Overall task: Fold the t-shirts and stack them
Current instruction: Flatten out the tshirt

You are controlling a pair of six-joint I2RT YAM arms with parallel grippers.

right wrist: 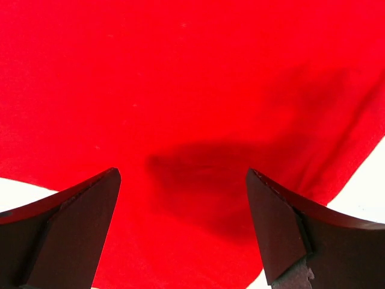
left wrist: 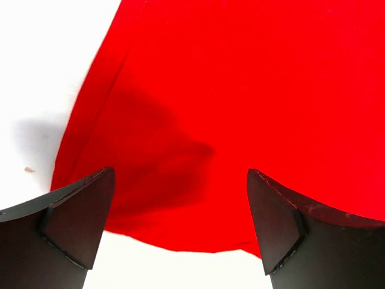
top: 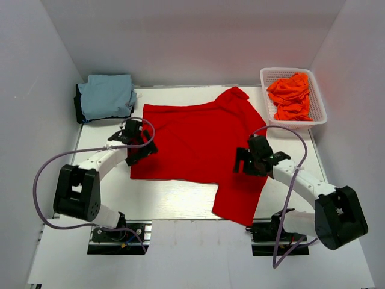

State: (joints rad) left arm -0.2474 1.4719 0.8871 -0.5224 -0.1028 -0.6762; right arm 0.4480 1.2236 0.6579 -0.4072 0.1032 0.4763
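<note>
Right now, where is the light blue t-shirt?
In the top view, the light blue t-shirt sits folded at the far left corner of the table, just left of the spread red t-shirt, opposite the white basket at far right.

- Bare and open along the near strip of desk [top: 180,208], between the two arm bases.
- Low and flat across the middle: red shirt [top: 192,138], easy to pass over.
- Blocked at the far left corner by a folded light blue shirt [top: 107,96], close to the left wall [top: 36,90].
- Blocked at the far right corner by a white basket [top: 267,77] of orange shirts [top: 292,96], near the right wall [top: 355,90].
- Closed off behind by the back wall [top: 192,36].
- Wide apart at the jaws of the left gripper [top: 139,142] and right gripper [top: 243,161], with red cloth under each gap.
- Looped beside each arm: a cable [top: 45,174].
</note>
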